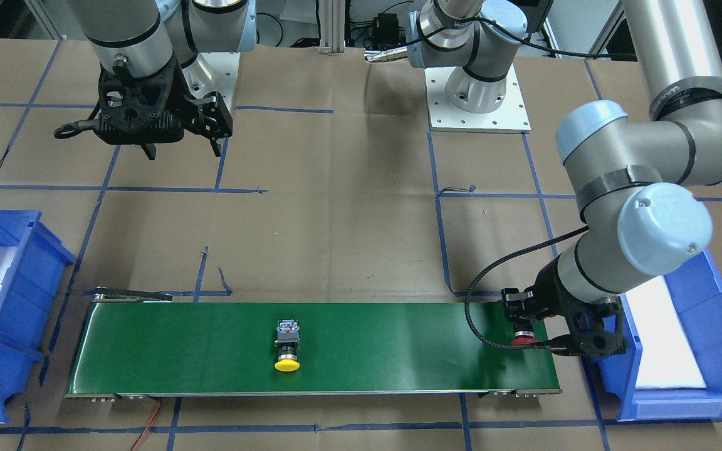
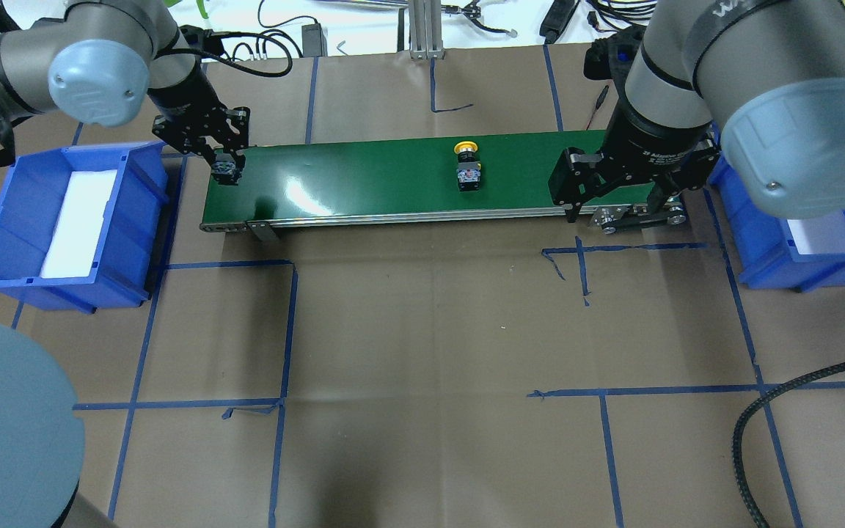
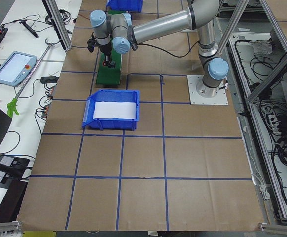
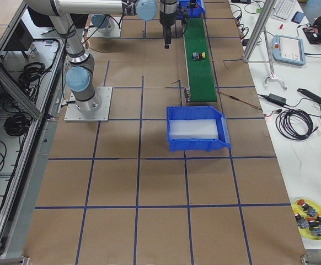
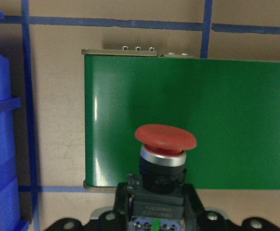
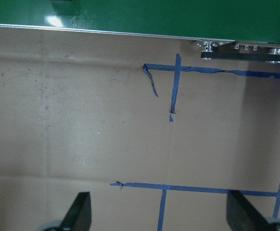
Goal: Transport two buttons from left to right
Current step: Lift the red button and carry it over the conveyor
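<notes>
A red button point(image 5: 165, 144) with a black body is gripped in my left gripper point(image 2: 224, 165), which is shut on it just above the left end of the green conveyor belt point(image 2: 364, 183). The front-facing view shows that red button point(image 1: 523, 340) under the left gripper point(image 1: 524, 326), beside the belt's end. A yellow button point(image 2: 466, 165) lies on its side near the middle of the belt, alone. My right gripper point(image 2: 576, 198) hangs open and empty at the belt's right end; its fingertips point(image 6: 82, 211) stand wide apart over brown paper.
A blue bin point(image 2: 19, 213) with white foam inside stands left of the belt, and another blue bin point(image 2: 767, 257) right of it. Blue tape lines cross the brown paper table. A black cable point(image 2: 760, 418) curls at the near right.
</notes>
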You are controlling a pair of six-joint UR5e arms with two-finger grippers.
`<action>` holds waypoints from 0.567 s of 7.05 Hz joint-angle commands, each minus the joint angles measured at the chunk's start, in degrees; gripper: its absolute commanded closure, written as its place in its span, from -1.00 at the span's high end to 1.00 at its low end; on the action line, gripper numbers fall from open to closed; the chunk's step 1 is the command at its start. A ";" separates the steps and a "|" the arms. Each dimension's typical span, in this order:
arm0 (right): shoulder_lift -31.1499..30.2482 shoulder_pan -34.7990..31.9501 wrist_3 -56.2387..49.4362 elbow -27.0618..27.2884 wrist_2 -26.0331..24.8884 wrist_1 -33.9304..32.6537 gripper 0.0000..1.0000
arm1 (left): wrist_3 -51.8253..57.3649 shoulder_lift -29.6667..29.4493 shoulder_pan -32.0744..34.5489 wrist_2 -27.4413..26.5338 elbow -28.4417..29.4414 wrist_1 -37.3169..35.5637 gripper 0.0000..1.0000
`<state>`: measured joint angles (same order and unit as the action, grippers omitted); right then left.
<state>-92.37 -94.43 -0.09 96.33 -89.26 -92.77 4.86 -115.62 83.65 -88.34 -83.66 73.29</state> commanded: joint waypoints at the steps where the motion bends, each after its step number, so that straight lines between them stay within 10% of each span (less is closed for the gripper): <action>1: 0.00 -0.05 0.00 0.00 -0.04 -0.05 1.00 | 0.15 -1.28 0.02 0.53 -4.04 -8.75 -1.00; 4: 0.00 -0.05 0.00 0.00 0.05 -0.05 1.00 | 0.06 -3.91 -0.07 0.45 -4.58 -13.52 -1.00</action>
<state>-92.37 -94.42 -0.09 96.33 -89.26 -92.81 5.00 -118.58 83.61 -87.83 -88.07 61.26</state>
